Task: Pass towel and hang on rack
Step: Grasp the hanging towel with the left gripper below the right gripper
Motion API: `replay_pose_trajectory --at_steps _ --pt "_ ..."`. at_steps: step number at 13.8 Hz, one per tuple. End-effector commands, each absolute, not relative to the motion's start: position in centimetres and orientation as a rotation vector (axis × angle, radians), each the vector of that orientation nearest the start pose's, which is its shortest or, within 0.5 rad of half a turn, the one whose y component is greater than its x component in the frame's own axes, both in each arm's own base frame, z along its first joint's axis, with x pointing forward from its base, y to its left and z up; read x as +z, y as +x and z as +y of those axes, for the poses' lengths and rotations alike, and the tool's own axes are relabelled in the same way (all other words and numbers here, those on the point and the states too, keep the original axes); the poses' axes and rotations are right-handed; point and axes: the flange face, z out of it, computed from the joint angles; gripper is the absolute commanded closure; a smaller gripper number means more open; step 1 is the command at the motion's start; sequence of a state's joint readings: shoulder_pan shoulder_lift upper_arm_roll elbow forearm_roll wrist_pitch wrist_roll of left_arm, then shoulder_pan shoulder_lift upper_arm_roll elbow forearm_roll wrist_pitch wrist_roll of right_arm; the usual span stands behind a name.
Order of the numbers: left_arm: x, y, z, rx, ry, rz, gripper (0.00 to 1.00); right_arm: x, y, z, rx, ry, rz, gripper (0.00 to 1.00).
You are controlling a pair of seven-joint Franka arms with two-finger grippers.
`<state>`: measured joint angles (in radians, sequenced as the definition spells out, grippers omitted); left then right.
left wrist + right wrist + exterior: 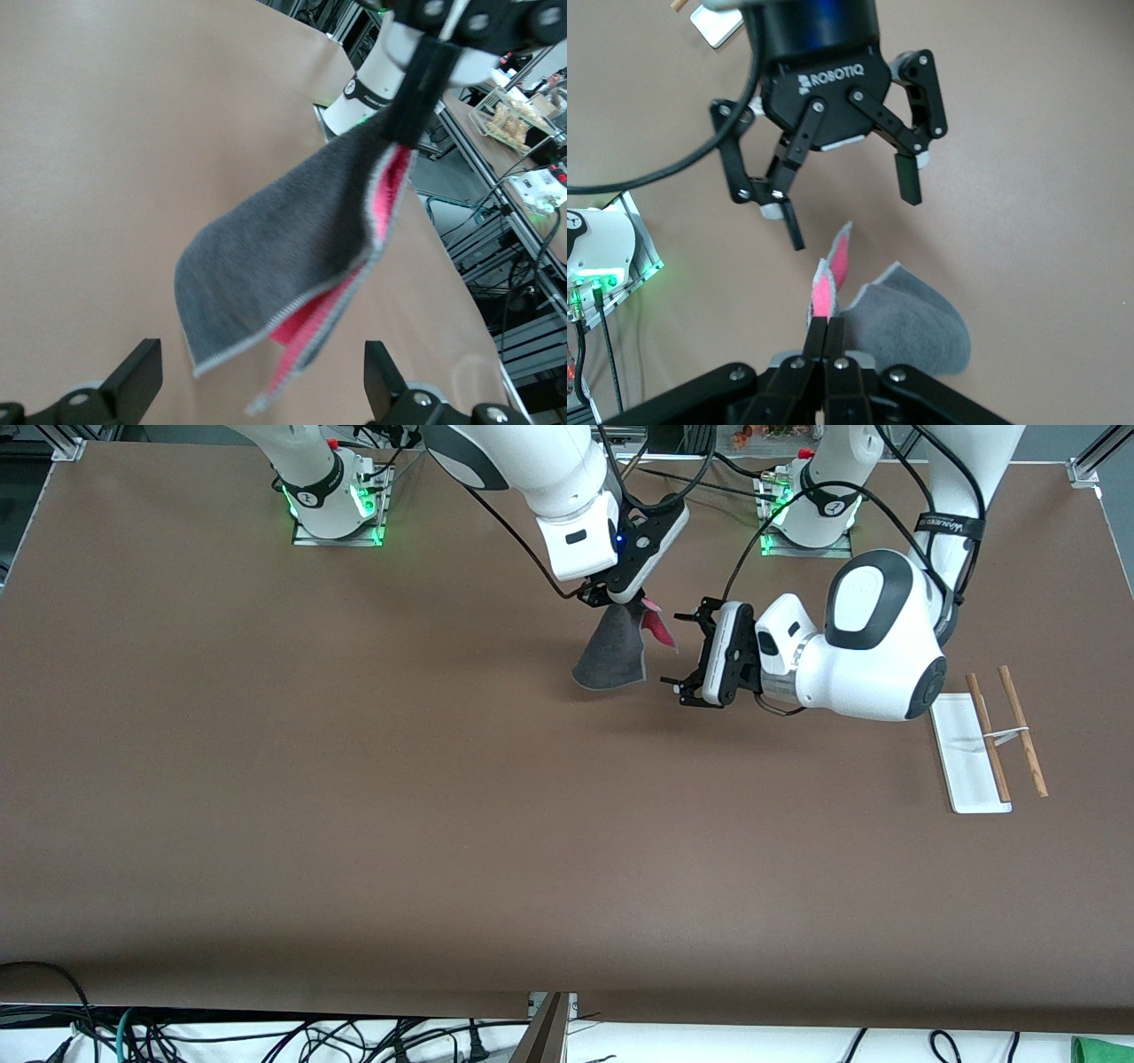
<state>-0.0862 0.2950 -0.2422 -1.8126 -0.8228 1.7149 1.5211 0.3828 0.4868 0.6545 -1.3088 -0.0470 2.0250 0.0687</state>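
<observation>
- The right arm comes down from its base at the upper left of the front view, wrist bent downward, and its right gripper [609, 598] hangs over the brown table [354, 779] well above the frame's centre.
- The left arm reaches from the upper right base, folded low, wrist turned sideways, so the left gripper [687, 657] points slantwise down toward the cloth.
- The soft dark gray square towel with light gray edging and a bright pink-red underside [611, 654] dangles from the right gripper, one corner pinched, the rest drooping, its low edge well above the tabletop.
- In the left wrist view the towel [301, 248] hangs between the two black fingertips [133, 376], apart from both.
- The right gripper's fingers are clamped flat together on the towel's corner [831, 288].
- The left gripper [849, 204] stands spread wide, holding nothing and touching nothing.
- The small rack with a flat white rectangular base and two thin light-brown wooden rods [967, 762] sits at the right of the front view, well apart from the towel.
</observation>
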Motion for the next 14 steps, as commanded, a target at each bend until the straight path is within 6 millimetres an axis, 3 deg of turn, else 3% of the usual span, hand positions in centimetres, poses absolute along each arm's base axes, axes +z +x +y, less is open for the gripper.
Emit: replay_pose_trajectory --at_steps 1,4,6,7,9,11,13,14 --pt "39.4 54.0 -24.6 0.182 1.556 -1.619 0.01 54.8 44.7 55.0 -0.226 -2.492 -1.183 1.00" --pt "38.8 54.0 -25.6 0.205 1.584 -1.632 0.02 54.8 44.7 54.9 -0.227 -2.492 -1.184 1.00" --pt "38.7 53.3 -27.2 0.205 1.565 -1.656 0.14 54.9 44.8 54.9 -0.227 -2.492 -1.184 1.00" --pt "38.4 53.2 -27.5 0.186 1.563 -1.690 0.31 54.9 44.8 54.9 -0.227 -2.492 -1.184 1.00" --pt "38.1 52.6 -27.9 0.140 1.544 -1.735 0.54 54.9 44.8 54.9 -0.227 -2.492 -1.184 1.00" --pt "37.8 52.0 -27.7 0.092 1.522 -1.743 0.66 54.9 44.8 54.9 -0.227 -2.492 -1.184 1.00" --pt "37.9 52.0 -27.7 0.086 1.521 -1.755 0.94 54.9 44.8 54.8 -0.227 -2.493 -1.182 1.00" --pt "38.1 52.1 -27.8 0.093 1.522 -1.758 1.00 54.9 44.8 54.8 -0.227 -2.493 -1.182 1.00"
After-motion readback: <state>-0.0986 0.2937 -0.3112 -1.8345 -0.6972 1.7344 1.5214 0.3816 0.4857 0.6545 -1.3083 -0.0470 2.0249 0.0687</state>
